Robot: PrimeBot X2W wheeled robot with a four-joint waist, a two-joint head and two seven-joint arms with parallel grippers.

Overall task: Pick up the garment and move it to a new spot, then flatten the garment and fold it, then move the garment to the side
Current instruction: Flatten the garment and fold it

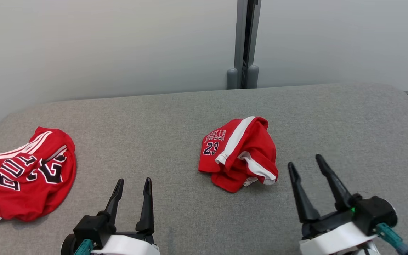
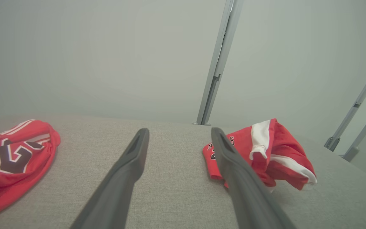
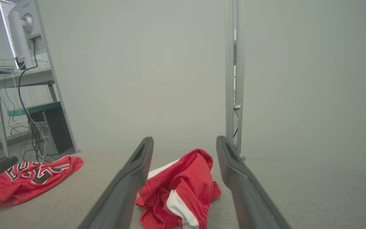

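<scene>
We see the garment (image 1: 239,152), red with white stripes, lying crumpled just right of the frame's centre on the grey table (image 1: 154,124). A red jersey (image 1: 27,173) lies at the left edge. Our left gripper (image 1: 134,180) at lower left and right gripper (image 1: 305,160) at lower right both stand wide open, holding nothing, apart from the cloth.
</scene>
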